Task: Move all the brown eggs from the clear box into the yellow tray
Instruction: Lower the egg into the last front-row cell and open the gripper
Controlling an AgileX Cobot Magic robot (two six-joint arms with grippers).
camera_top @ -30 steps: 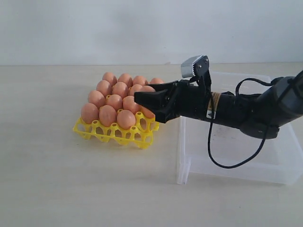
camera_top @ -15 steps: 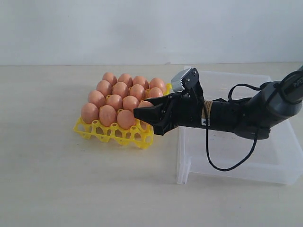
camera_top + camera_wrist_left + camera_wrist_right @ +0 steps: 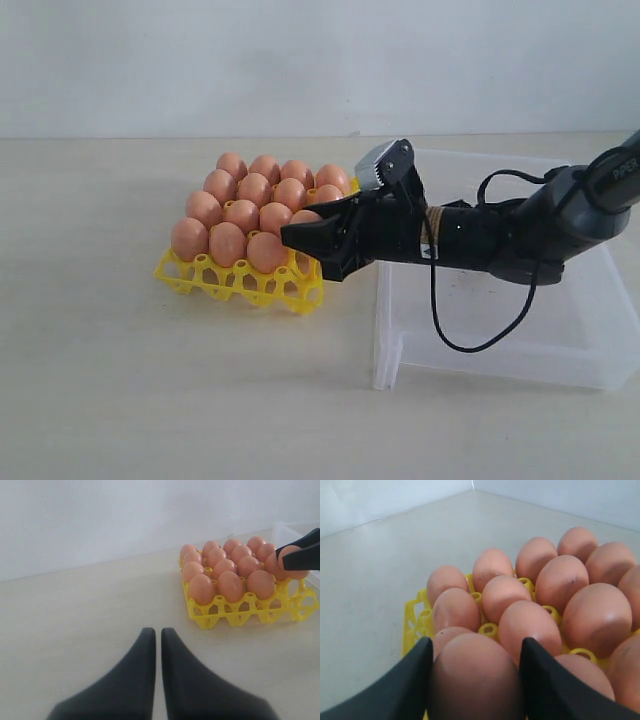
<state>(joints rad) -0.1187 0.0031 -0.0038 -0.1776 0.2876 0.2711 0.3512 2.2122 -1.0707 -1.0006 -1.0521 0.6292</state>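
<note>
Several brown eggs [image 3: 240, 215] [image 3: 220, 582] [image 3: 560, 580] fill most cups of the yellow tray [image 3: 240, 285] [image 3: 240, 617] [image 3: 412, 615]. My right gripper [image 3: 303, 240] [image 3: 282, 557] [image 3: 476, 652] is shut on one brown egg [image 3: 306, 217] [image 3: 290, 553] [image 3: 475, 680] just over the tray's near right corner, by the clear box [image 3: 500, 330] [image 3: 287, 527]. No egg shows on the box's visible floor. My left gripper [image 3: 156, 632] hangs shut and empty over bare table, short of the tray; the exterior view does not show it.
The right arm [image 3: 500, 240] and its looping black cable [image 3: 450, 320] stretch over the clear box. A pale wall [image 3: 300, 60] closes the back of the beige table [image 3: 150, 380].
The right gripper has come down with its egg toward the tray's near right corner, and the arm now lies lower over the box.
</note>
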